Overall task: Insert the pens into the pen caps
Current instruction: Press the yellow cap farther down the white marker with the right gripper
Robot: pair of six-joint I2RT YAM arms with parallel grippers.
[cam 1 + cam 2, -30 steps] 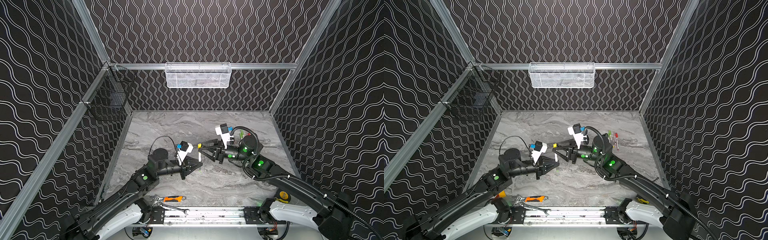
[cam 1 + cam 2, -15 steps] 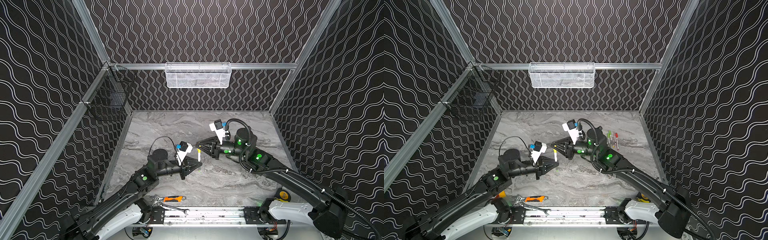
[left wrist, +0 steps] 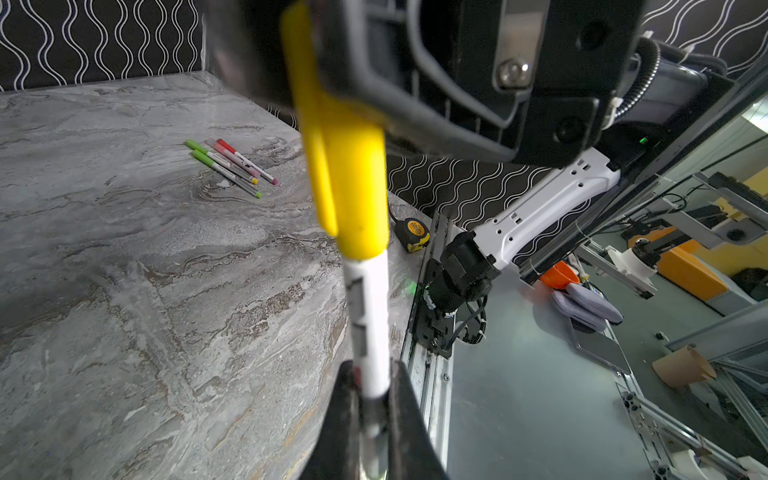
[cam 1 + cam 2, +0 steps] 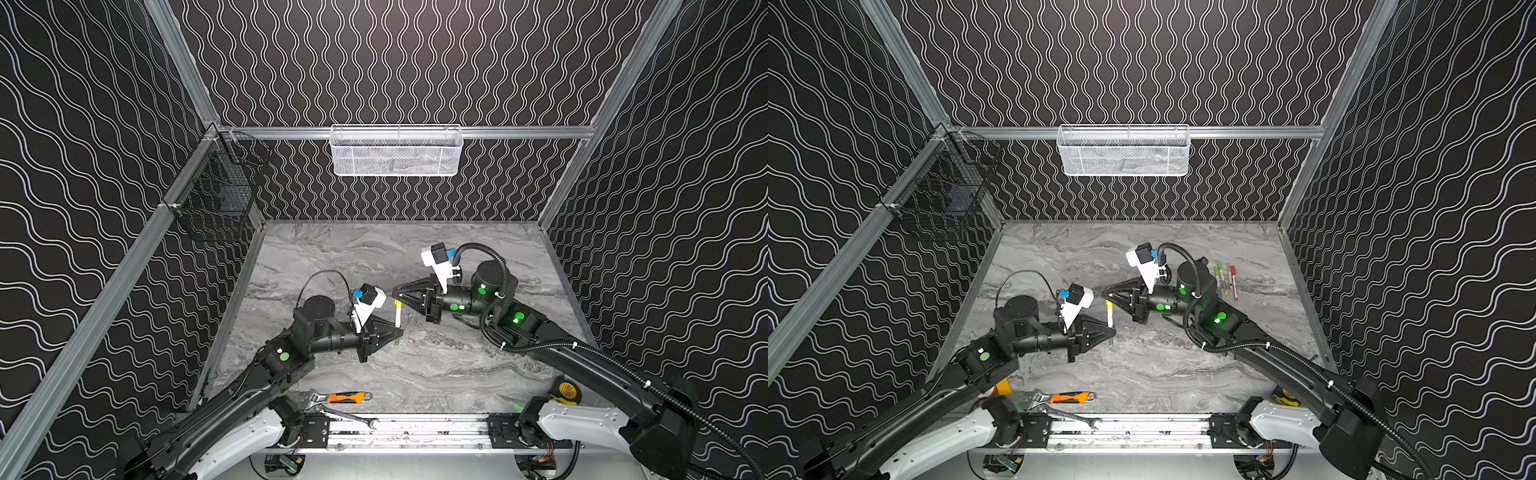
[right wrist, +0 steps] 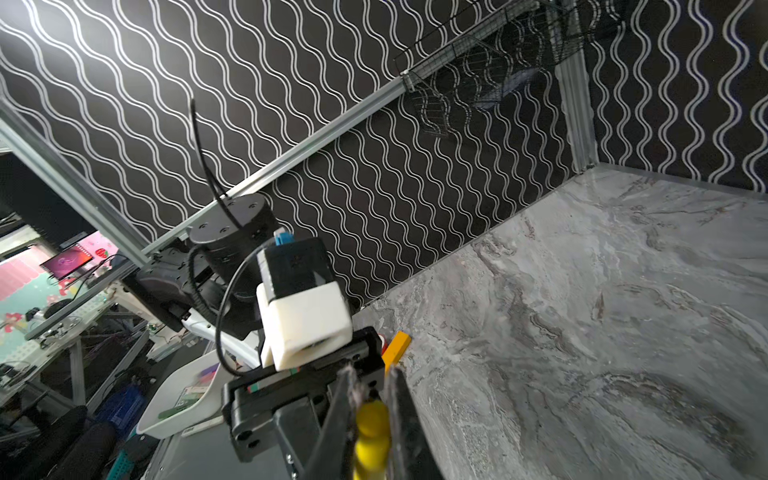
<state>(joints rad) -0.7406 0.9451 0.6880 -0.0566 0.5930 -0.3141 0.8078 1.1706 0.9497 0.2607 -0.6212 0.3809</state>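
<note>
Jaws tight on pen [image 3: 372, 316], yellow cap [image 3: 357, 178]

- white mesh basket [image 4: 396, 151] hung on the back wall's rail;
- black wire basket [image 4: 216, 195] fixed to the left wall's rail;
- orange-handled wrench [image 4: 347, 397] flat at the near edge of the grey marbled counter [image 4: 415, 374]; steel spanner [image 4: 351, 417] just beside, nearer the front;
- yellow tape measure [image 4: 567, 390] at the near right corner.

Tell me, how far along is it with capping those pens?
The loose pens already wear green and red caps. In hand: the left tool grips the last pen, and the right tool holds the yellow cap on its end. Left: pressing it home and setting it down.
</note>
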